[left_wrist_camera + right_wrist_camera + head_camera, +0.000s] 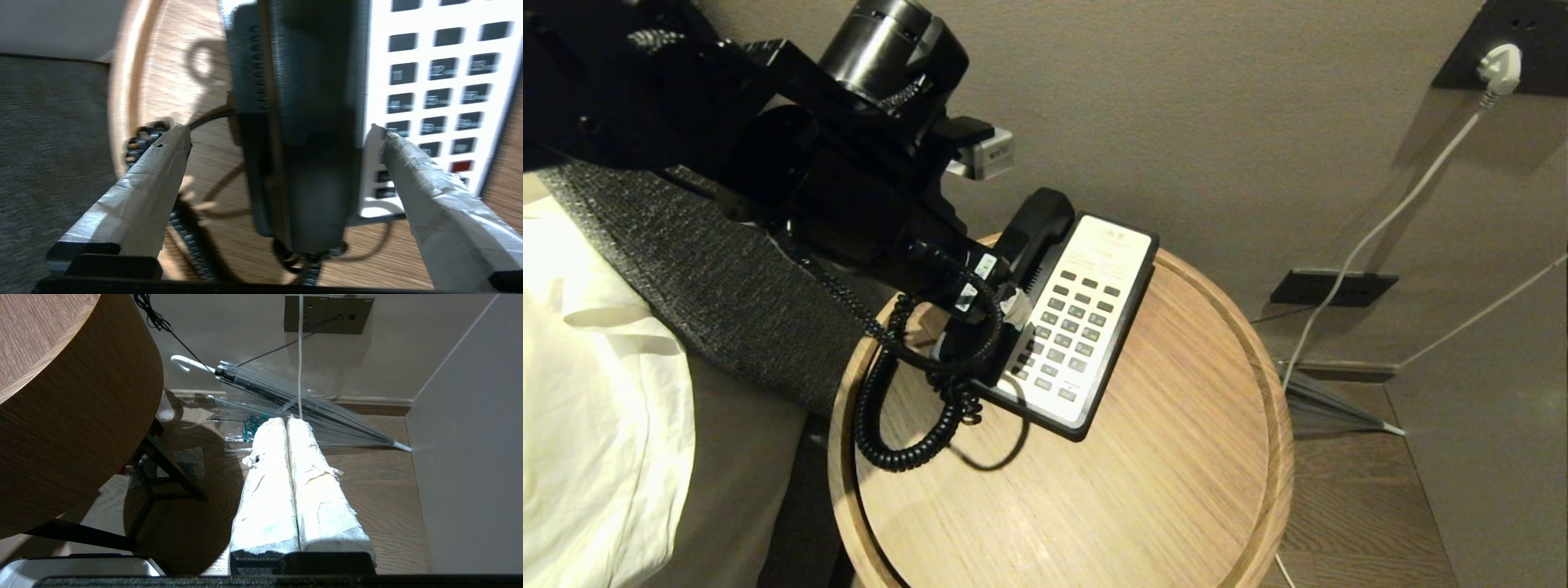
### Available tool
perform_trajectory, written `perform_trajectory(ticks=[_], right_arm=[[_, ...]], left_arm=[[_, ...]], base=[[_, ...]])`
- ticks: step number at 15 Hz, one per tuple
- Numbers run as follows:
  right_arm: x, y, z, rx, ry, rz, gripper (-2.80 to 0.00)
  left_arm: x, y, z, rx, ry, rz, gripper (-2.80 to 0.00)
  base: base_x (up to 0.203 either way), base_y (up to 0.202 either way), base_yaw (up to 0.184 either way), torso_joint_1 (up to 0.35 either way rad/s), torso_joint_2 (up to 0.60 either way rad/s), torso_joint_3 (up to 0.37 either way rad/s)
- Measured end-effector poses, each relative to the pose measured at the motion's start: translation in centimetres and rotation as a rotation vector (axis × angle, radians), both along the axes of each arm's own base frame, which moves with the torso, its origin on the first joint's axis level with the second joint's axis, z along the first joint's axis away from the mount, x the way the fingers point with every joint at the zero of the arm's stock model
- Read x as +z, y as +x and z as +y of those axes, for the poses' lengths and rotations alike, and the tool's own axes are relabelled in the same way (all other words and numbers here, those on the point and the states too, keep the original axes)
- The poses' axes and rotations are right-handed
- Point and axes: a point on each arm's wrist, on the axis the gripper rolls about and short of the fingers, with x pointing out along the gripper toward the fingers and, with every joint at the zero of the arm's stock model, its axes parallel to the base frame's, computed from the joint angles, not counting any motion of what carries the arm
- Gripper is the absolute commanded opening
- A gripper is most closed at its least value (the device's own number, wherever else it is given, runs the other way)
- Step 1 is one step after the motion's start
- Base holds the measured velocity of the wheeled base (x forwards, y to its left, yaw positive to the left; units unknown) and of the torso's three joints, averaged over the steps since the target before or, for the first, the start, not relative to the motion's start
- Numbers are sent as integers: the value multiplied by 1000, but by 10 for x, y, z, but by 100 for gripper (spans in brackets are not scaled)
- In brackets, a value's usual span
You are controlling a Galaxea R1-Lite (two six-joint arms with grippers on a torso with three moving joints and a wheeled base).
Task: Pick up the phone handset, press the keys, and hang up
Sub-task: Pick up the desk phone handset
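The left gripper point(286, 134) is spread wide, one taped finger point(139, 196) on each side of the black plastic curved phone handset point(310, 122), neither touching it. The handset lies in its cradle on the black-and-white phone base point(1078, 327), along the side away from the keypad. Its coiled black cord point(890, 408) loops toward the round wooden tabletop's point(1176, 490) raised rim; beyond the base's keypad side the wood lies open. The left arm reaches down steeply from above. The right gripper point(288, 424), fingers pressed together, hangs beside the tabletop above the floor.
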Motion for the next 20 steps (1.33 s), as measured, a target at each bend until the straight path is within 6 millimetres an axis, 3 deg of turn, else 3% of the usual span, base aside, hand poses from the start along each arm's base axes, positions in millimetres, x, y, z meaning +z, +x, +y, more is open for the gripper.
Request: perform_trajectory(ticks=[14,15,20], right_arm=[[0,0,0,-1,0,0,-280],[0,0,0,0,0,0,-280],[0,0,0,0,0,0,-280]], left_arm=[[-1,3,-8,-4,-2,-41,0],[-1,2,-8,-4,-1,-40,-280],[-1,2,-8,-3,-4,-40,-280]], base=[[0,0,0,0,0,0],[0,0,0,0,0,0],[0,0,0,0,0,0]])
